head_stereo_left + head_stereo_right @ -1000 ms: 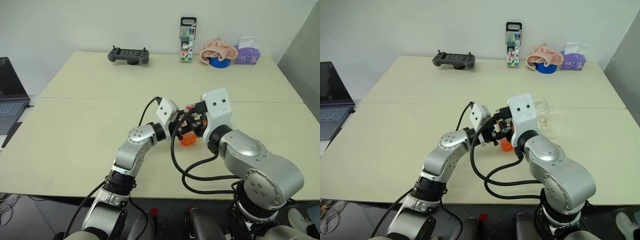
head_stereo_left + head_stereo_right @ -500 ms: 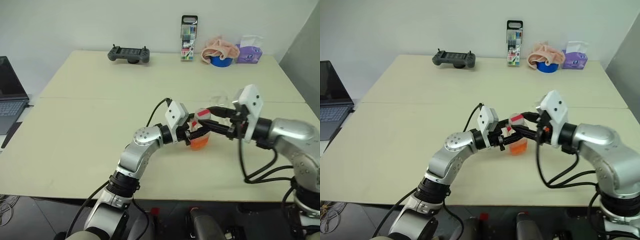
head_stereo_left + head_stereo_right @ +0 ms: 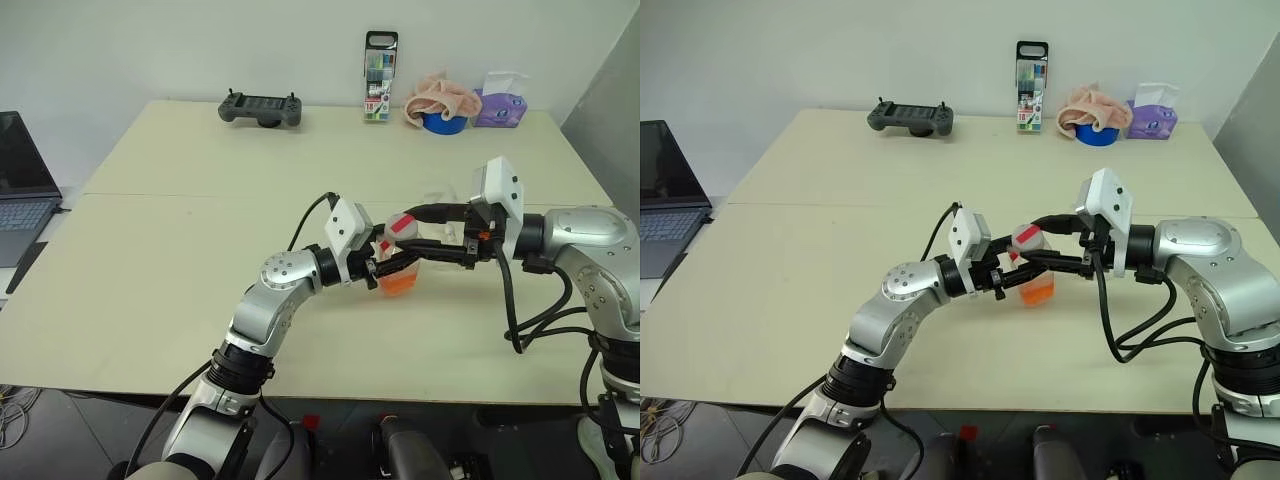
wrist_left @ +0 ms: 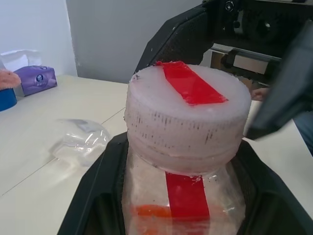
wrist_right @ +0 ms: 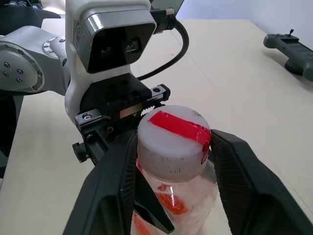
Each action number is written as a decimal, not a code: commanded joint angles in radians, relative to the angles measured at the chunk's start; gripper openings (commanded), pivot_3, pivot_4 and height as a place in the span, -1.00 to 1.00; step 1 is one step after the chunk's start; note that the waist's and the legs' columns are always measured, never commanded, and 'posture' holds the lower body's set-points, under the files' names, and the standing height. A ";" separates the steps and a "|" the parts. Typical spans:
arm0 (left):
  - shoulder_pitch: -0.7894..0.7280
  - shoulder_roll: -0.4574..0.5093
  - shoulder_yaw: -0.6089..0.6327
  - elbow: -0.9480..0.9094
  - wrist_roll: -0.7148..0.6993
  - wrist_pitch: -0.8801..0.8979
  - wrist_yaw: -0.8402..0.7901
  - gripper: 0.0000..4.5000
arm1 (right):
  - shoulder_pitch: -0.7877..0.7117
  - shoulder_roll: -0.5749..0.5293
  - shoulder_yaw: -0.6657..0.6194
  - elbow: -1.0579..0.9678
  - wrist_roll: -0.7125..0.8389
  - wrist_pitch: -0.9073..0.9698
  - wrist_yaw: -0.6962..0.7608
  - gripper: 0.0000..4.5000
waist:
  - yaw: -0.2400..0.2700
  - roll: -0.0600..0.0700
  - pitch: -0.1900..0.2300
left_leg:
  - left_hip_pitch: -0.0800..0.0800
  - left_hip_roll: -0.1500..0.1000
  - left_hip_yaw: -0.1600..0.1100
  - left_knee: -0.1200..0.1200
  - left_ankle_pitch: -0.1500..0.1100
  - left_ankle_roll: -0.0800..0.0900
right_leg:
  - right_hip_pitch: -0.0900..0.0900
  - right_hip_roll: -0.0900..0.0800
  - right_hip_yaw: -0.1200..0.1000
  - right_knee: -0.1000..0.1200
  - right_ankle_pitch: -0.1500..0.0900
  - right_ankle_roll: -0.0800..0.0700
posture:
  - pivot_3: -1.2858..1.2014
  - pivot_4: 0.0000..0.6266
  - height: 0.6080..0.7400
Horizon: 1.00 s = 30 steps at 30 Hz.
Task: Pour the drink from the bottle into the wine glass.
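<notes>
The bottle (image 3: 397, 262) is small and clear, with a red-and-white cap (image 3: 402, 224) and the orange drink (image 3: 399, 284) in its lower part. My left gripper (image 3: 384, 270) is shut on its body and holds it just above the table, tilted a little. From the right, my right gripper (image 3: 402, 240) reaches in level. It is open, with a black finger (image 5: 113, 181) on either side of the cap (image 5: 172, 132). The wine glass (image 4: 80, 142) is a clear bowl on the table beyond the bottle.
Along the table's far edge sit a game controller (image 3: 260, 108), a tall marker case (image 3: 378, 62), a blue bowl with a pink cloth (image 3: 440, 108) and a purple tissue box (image 3: 497, 106). A laptop (image 3: 20, 190) stands off the left side.
My right arm has swung out to the right, so its gripper now comes at the cap level from the side. Its fingers have spread wider. The left gripper has kept its hold on the bottle.
</notes>
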<state>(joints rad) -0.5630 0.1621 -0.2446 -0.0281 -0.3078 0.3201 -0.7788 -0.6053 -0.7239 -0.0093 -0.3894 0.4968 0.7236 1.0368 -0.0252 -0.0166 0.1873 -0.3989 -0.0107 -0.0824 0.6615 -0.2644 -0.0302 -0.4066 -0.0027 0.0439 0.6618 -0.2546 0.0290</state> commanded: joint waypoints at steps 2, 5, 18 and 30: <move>-0.046 -0.012 0.020 0.021 0.000 -0.009 0.010 -0.05 | 0.008 0.005 0.007 -0.138 0.031 -0.014 -0.047 0.77 | 0.001 0.000 0.000 | 0.000 0.000 -0.002 0.000 0.000 0.000 | 0.000 0.000 0.000 0.000 0.000 0.000 | 0.03 -0.52 1.00; -0.055 -0.014 0.021 0.040 0.002 -0.017 0.005 -0.05 | 0.004 0.028 -0.003 -0.181 0.012 0.059 -0.183 0.77 | 0.001 0.000 0.000 | 0.000 0.000 -0.002 0.000 0.000 0.000 | 0.000 -0.001 0.000 0.000 0.000 0.000 | 0.03 -0.52 1.00; -0.073 -0.023 0.025 0.114 0.012 -0.064 -0.011 -0.05 | 0.025 0.300 -0.016 -0.552 -0.034 0.635 -0.767 0.77 | 0.001 0.000 0.000 | 0.000 0.001 -0.005 -0.001 0.001 -0.003 | -0.001 -0.002 0.000 0.001 0.000 0.000 | 0.03 -0.52 1.00; -0.071 -0.030 0.034 0.124 0.018 -0.078 -0.012 -0.05 | -0.041 0.535 0.055 -0.577 -0.221 0.797 -1.076 0.77 | -0.003 0.001 -0.001 | 0.000 0.001 -0.004 0.000 0.002 -0.003 | -0.002 -0.002 0.000 0.003 0.000 0.000 | 0.03 -0.52 1.00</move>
<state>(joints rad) -0.6202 0.1387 -0.2287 0.1185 -0.2875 0.2703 -0.7946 -0.6244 -0.1999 0.0445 -0.9135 0.2947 1.5045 -0.0142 -0.0279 -0.0157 0.1867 -0.3988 -0.0096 -0.0868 0.6610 -0.2625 -0.0333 -0.4090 -0.0043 0.0438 0.6649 -0.2543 0.0285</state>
